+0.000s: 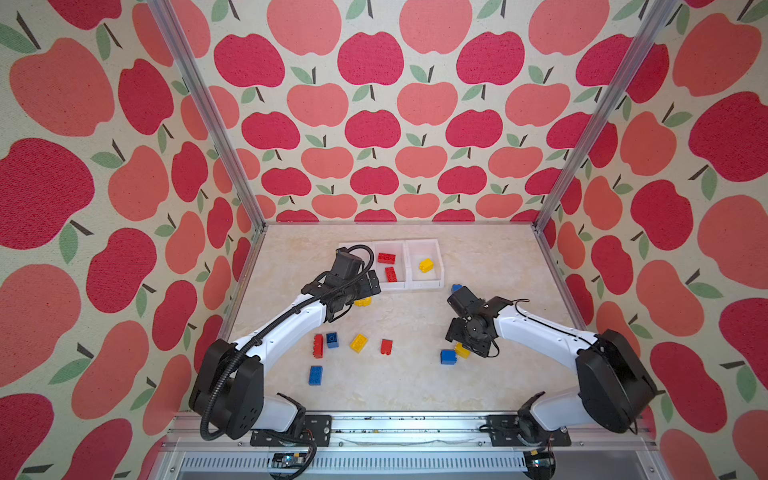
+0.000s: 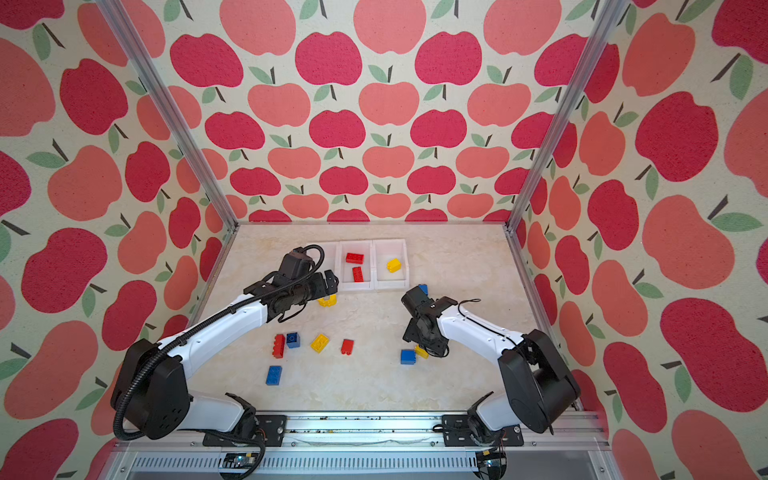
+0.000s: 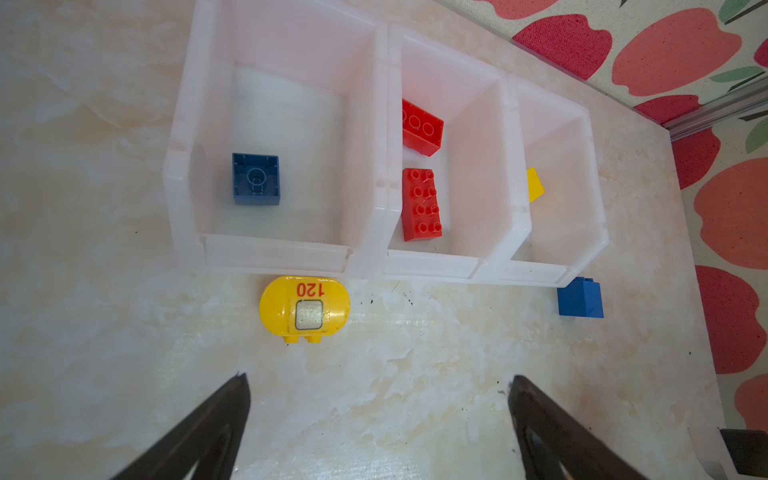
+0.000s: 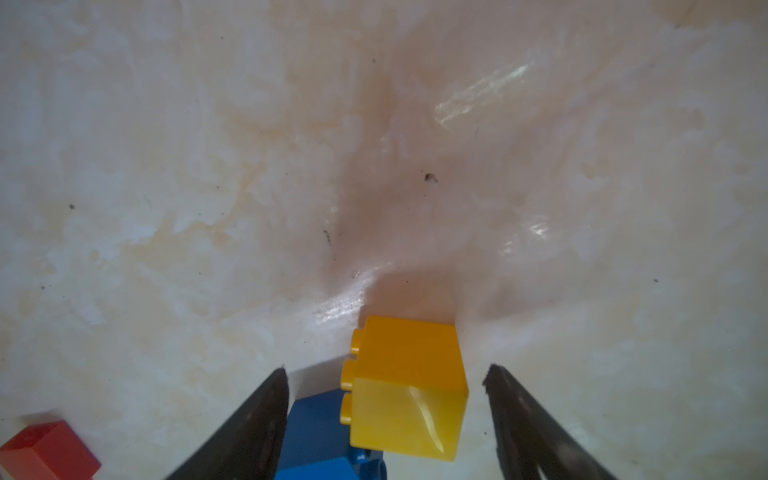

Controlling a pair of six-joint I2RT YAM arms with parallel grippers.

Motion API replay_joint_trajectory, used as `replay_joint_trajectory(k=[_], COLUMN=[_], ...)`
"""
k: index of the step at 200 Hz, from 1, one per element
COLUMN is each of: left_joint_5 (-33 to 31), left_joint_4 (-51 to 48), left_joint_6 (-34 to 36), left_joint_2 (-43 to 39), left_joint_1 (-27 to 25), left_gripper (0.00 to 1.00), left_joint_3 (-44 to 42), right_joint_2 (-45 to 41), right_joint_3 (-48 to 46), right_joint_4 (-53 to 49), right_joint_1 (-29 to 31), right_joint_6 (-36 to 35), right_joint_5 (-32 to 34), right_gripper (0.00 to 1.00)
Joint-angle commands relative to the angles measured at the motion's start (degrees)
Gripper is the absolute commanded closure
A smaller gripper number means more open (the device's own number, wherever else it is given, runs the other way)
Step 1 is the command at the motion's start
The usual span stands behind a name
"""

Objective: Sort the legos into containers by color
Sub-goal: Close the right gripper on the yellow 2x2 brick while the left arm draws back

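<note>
Straddling a yellow brick (image 4: 407, 386), the right jaws stand apart, with bench (image 4: 166, 166) showing between each jaw and the brick; no contact is visible. A blue brick (image 4: 320, 432) lies against the yellow brick, between the jaws. The left jaws stand wide apart, holding nothing. Just ahead of them a rounded yellow piece (image 3: 304, 305) marked 120 lies just beside the front wall of the containers (image 3: 274, 257). Beyond it the three bins hold one square blue lego (image 3: 255, 178), two red legos (image 3: 420, 203) and one yellow lego (image 3: 535, 185). Five loose legos (image 1: 358, 343) lie on the bench between the two arms.
</note>
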Motion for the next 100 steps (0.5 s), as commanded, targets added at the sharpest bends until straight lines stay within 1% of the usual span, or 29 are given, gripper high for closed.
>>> replay_joint_trajectory(k=[1,22,70,100], left_joint_5=[0.6,0.6,0.5,0.6], left_joint_4=[0.9,1.0,0.9,0.7], left_joint_6=[-1.1,-1.4,-1.2,-1.2], left_joint_2=[-1.8,-2.3,-2.9,-2.9], left_joint_1=[0.5,0.6,1.1,1.3], left_gripper=[0.01,0.01,0.01,0.01], left_joint_3=[-1.6,-2.2,-2.4,-2.2], right_joint_2=[0.4,0.4,1.0,1.7], right_joint_3=[0.2,-0.4,-1.5,-1.4], right_joint_4=[0.1,0.4,0.5,0.6], right_joint_1=[-0.3,-0.3,-0.3,-0.3], right_joint_6=[1.3,1.7,2.0,1.4], right_joint_5=[-0.7,-1.0,-1.8,-2.0], right_gripper=[0.29,0.34,0.37,0.44])
